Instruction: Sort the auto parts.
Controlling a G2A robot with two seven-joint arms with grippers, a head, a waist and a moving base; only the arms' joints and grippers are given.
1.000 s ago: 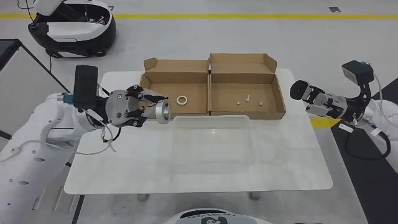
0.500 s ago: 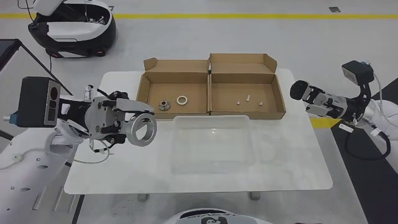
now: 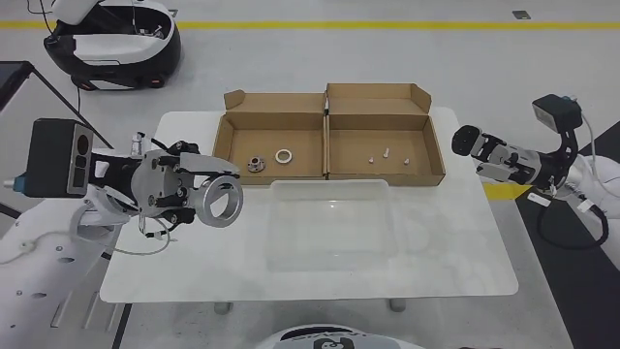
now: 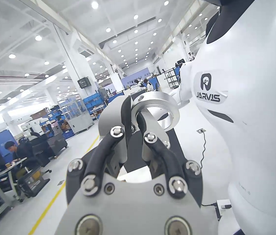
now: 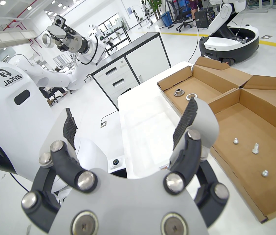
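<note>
My left gripper (image 3: 209,200) is raised over the table's left edge, shut on a large metal ring (image 3: 222,202). In the left wrist view one finger sits inside the ring (image 4: 156,108) and the other outside its wall. The left cardboard box (image 3: 225,141) holds a metal flange (image 3: 255,164) and a white ring (image 3: 284,156). Three small bolts (image 3: 386,152) lie in the right cardboard box (image 3: 432,145). My right gripper (image 5: 130,108) is open and holds nothing, off the table's right side (image 3: 463,142).
A clear plastic tray (image 3: 329,223) lies on the white table (image 3: 455,252) in front of the boxes. A white cabinet (image 5: 133,57) stands beyond the table's left side. Another robot's base (image 3: 116,44) is parked on the floor at the back left.
My left arm pulled back from the left box towards the table's left edge and turned the metal ring to face up. The flange in that box now shows. The right arm stayed put.
</note>
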